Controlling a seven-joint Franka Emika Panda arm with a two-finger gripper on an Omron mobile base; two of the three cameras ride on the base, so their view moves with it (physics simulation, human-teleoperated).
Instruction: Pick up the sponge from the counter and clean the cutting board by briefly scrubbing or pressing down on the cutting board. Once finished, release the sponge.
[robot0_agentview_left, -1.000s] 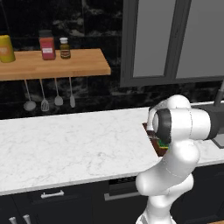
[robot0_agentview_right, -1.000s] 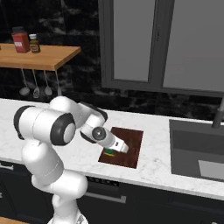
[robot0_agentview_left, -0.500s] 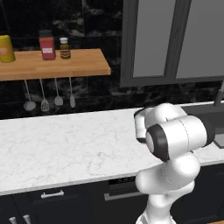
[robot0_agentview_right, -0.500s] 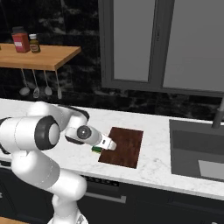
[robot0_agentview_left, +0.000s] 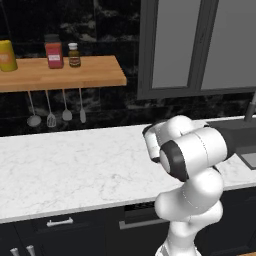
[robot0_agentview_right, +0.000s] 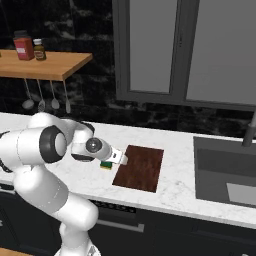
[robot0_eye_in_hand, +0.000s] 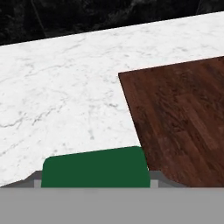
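Note:
The sponge (robot0_agentview_right: 105, 165), dark green over yellow, is just off the left edge of the dark reddish-brown cutting board (robot0_agentview_right: 140, 168), low over the white marble counter (robot0_agentview_right: 65, 135). My gripper (robot0_agentview_right: 111, 161) reaches down onto it from the left and looks shut on it. In the hand view the sponge's green top (robot0_eye_in_hand: 94, 171) fills the bottom between the grey fingertips (robot0_eye_in_hand: 37, 179), with the cutting board (robot0_eye_in_hand: 183, 118) to its right and bare counter (robot0_eye_in_hand: 65, 87) ahead. In the left base view my own arm hides the gripper, sponge and board.
A sink (robot0_agentview_right: 225, 175) with a tap is sunk into the counter to the right of the board. A wooden wall shelf (robot0_agentview_left: 60, 72) with jars hangs at the back left, utensils (robot0_agentview_left: 57, 112) dangling below it. Dark cabinets run below the counter.
The arm swung left, carrying the sponge from above the cutting board to just beyond its left edge, over the counter. The board has not moved.

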